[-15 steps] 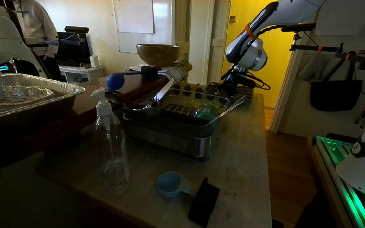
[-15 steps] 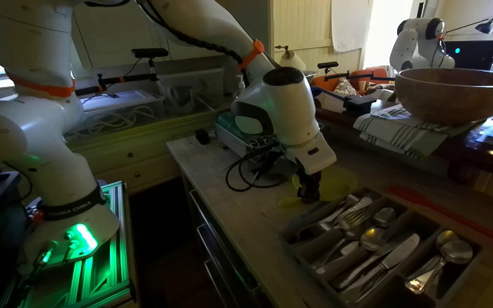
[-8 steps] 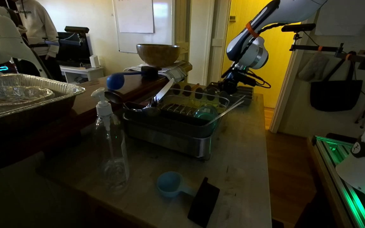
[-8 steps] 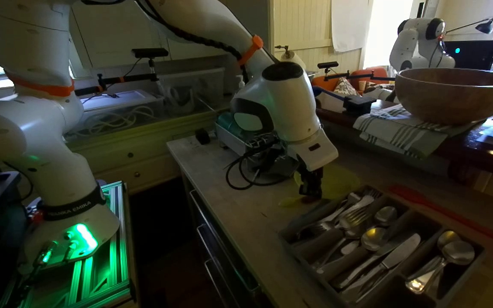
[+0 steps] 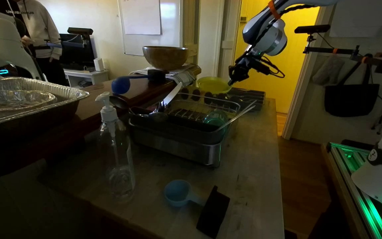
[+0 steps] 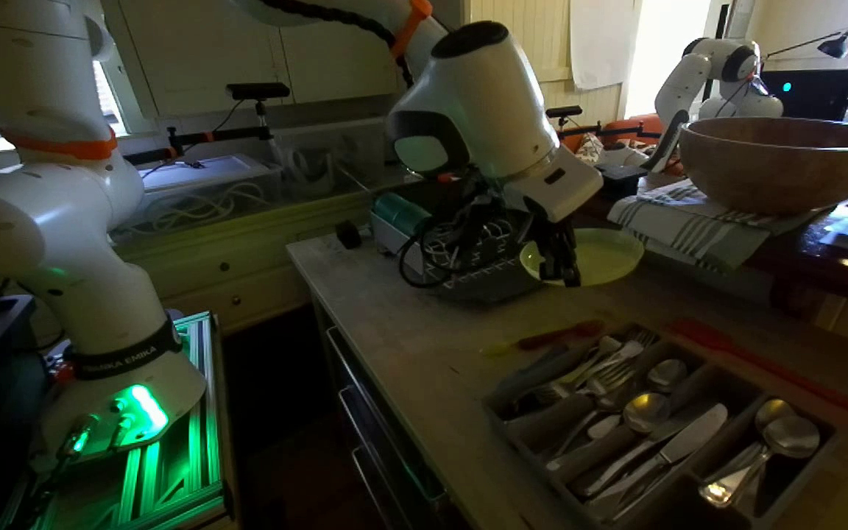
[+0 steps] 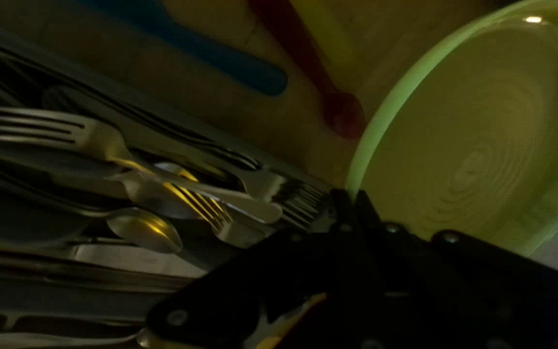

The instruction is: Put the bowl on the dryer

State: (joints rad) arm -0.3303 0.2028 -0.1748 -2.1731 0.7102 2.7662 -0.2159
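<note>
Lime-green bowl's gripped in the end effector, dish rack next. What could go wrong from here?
1. Slip or droop: the end effector pinches the bowl at one edge of its rim, so it may tilt or twist loose.
2. Snag: thin rods jut up out of the dish rack; the incoming bowl could catch them.
3. Crowding: a teal container sits in the dish rack, so the bowl may land on it and not seat flat.

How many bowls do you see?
2: a lime-green bowl, its rim pinched in the jaws, and a brown bowl on the striped cloth. The teal thing in the rack may be another; some could be hidden.
</note>
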